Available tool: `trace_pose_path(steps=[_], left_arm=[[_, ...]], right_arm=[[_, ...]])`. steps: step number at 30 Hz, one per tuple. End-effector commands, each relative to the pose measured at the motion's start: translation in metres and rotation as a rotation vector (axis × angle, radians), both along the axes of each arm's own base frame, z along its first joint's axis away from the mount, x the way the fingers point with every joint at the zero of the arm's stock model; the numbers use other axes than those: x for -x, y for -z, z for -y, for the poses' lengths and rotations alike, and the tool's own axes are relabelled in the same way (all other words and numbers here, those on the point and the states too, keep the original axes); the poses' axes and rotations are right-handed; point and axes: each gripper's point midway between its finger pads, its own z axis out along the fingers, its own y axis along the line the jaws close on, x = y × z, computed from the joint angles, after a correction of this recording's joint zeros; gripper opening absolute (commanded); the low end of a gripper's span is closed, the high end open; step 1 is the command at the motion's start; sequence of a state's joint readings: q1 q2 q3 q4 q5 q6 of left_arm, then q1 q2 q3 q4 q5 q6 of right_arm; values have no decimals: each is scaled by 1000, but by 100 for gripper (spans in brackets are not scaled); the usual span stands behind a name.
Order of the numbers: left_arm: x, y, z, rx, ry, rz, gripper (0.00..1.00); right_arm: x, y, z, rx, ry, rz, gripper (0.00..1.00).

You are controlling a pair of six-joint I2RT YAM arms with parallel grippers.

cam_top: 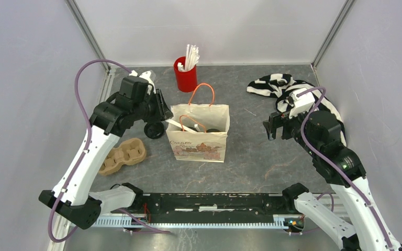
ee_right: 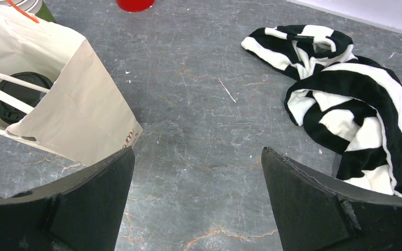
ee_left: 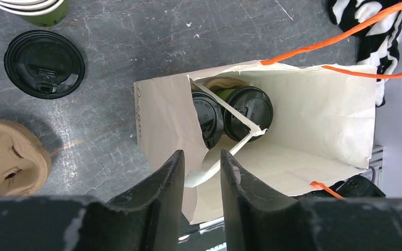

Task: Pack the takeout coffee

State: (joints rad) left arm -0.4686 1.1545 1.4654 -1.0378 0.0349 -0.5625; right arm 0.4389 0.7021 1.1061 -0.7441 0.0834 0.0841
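Observation:
The two takeout coffee cups, green with black lids, stand side by side inside the open cream paper bag (ee_left: 303, 115): one lid (ee_left: 208, 119) is partly under the bag's torn flap, the other (ee_left: 250, 109) is crossed by a white paper strip. One lid also shows in the right wrist view (ee_right: 18, 97). My left gripper (ee_left: 199, 159) hovers over the bag's left edge (cam_top: 199, 133), jaws narrowly apart, the strip's end seen between them, nothing gripped. My right gripper (ee_right: 197, 151) is wide open and empty over bare table right of the bag (cam_top: 268, 128).
A loose black lid (ee_left: 44, 64) and a stack of lidless green cups (ee_left: 36, 8) lie left of the bag. A brown cardboard cup carrier (cam_top: 123, 157) sits at front left. A red cup of white sticks (cam_top: 186, 73) stands behind the bag. A striped cloth (ee_right: 345, 99) lies at right.

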Motion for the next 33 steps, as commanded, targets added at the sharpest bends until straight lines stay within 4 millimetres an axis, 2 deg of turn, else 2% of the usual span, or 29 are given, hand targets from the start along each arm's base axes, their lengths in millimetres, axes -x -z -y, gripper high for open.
trace_pose_path(steps=[1,9,13,18,22,28,33], left_arm=[[0,-7,2,31,-12,13,36],[8,-4,-1,16,-6,-9,22],[11,-2,-1,8,11,-23,25],[15,-2,4,29,41,-32,19],[19,-7,6,53,57,-25,16],[18,-17,18,106,110,5,2],[14,-36,27,123,174,70,2]], right_arm=[[-5,-8,-4,-10,-13,37,98],[-7,-3,-5,-2,-14,33,98],[-7,-3,-6,-3,-17,33,98],[-7,-1,-6,-4,-15,31,98],[-7,-1,-5,-11,-12,32,98],[-7,1,-5,-22,-4,26,98],[-7,1,-5,-39,3,27,98]])
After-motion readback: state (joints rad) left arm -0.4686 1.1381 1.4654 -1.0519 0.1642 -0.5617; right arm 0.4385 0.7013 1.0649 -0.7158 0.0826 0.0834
